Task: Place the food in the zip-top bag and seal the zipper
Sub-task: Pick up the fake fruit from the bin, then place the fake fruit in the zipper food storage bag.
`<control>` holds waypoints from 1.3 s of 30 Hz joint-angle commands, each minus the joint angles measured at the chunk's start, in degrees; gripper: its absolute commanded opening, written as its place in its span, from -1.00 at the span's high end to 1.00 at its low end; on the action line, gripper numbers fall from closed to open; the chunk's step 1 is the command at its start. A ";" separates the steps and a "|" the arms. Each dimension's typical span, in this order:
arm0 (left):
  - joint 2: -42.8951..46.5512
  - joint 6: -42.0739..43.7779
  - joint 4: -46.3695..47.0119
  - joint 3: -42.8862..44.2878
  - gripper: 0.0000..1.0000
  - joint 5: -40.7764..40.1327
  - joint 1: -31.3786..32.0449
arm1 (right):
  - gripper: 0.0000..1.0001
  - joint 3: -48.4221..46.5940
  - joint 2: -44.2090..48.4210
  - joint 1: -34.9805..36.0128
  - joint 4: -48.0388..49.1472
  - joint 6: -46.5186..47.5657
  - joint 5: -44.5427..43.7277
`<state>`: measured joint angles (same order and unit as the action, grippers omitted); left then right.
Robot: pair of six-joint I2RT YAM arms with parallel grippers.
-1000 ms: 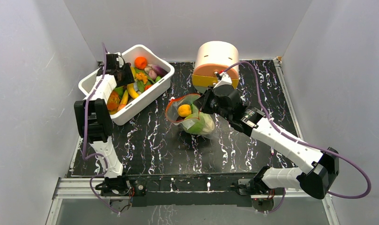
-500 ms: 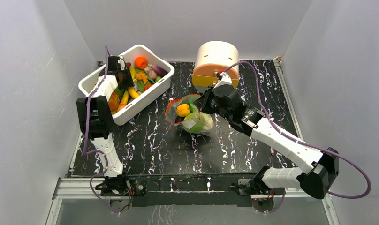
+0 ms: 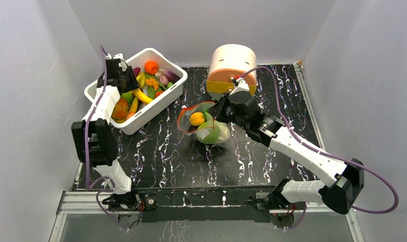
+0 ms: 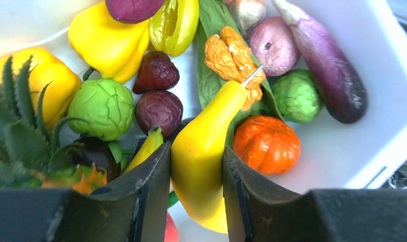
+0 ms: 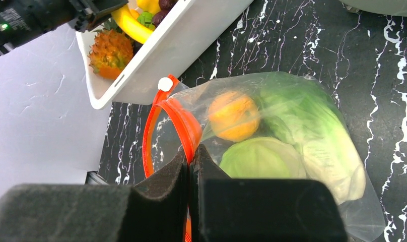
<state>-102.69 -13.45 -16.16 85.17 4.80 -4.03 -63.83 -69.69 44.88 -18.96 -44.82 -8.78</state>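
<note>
1. Okay, we take the white tub point(image 3: 158, 102) as landmark; it sits on the black marbled table point(image 3: 166, 151).
2. Left gripper point(image 4: 194, 156) hangs over the tub's inside, jaws narrowed and clamped on a yellow squash point(image 4: 211, 121), one finger on each side of its fat end.
3. The squash's thin end points at a wrinkled orange piece, inside the tub with more toy produce.
4. We cannot tell whether the squash is off the pile.
5. Zip-top bag point(image 5: 292, 96) lies on the table just beside the tub's long wall, on the side away from the left arm, with its mouth gaping toward the tub.
6. Inside the bag we see an orange piece point(image 5: 233, 115), a pale-green cabbage point(image 5: 262, 159) and a lettuce point(image 5: 312, 131).
7. Right gripper point(image 5: 191, 159) is at the bag's mouth, fingers pressed together, pinching the zipper point(image 5: 179, 118).
8. The zipper loops open, unsealed, and its white slider point(image 5: 165, 83) is clear of the tub's wall.
9. Round drawer box point(image 3: 233, 68) stands apart from the tub, beyond the bag.
</note>
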 commanded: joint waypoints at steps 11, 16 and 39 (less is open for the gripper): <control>21.57 -11.81 3.06 -9.28 0.65 14.47 0.42 | 1.00 0.55 0.72 -0.14 9.04 -5.36 0.03; 27.81 -14.31 5.19 -12.58 0.68 18.03 2.41 | 1.00 1.24 0.36 -0.11 10.79 -7.26 -0.48; 37.74 -24.43 14.44 -24.24 0.74 27.32 19.46 | 1.00 -0.40 -2.22 -0.08 11.88 -9.86 -3.02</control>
<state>-68.03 -34.61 -6.04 62.98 32.05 12.47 -62.02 -71.75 44.88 -14.24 -53.36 -10.22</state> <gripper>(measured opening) 0.349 0.008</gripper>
